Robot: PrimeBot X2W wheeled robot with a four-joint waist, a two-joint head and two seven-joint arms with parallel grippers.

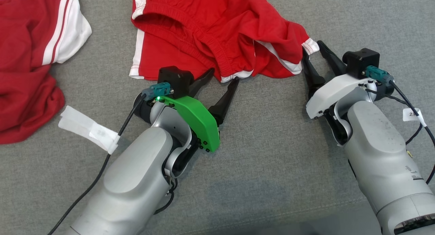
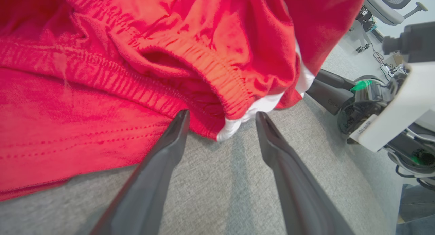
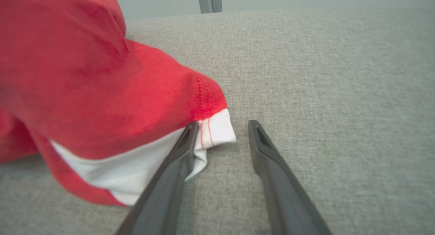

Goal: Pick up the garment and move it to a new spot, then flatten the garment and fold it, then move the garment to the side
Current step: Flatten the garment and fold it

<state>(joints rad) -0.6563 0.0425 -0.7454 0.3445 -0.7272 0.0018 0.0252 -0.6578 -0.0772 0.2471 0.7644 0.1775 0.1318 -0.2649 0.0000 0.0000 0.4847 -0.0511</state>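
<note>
Task item: red knitted-fabric shorts with white trim, lying crumpled and unfolded.
Location: on the grey woven-fabric worktop. All places below are given relative to the shorts.
Neighbour: a second red garment with white stripes lies well apart from the shorts, on their left.
Left gripper: at the near hem, just below the gathered elastic waistband. Its fingers are spread and grip nothing, with one tip touching the red cloth.
Right gripper: at the right end of the shorts. Its fingers are parted on either side of the white-trimmed leg corner and are not closed on it.
Handling: we judge the shorts light, limp and easily bunched. They will sag and drag when lifted and will not hold a shape.
Hold points: we recommend the stitched hem and the leg corner, where the doubled cloth gives the firmest bite. Avoid pinching a single loose layer.
Step in hand: we judge that both arms are placed for a two-point pickup.
Caution: a shallow pinch may slip off the thin edge.
</note>
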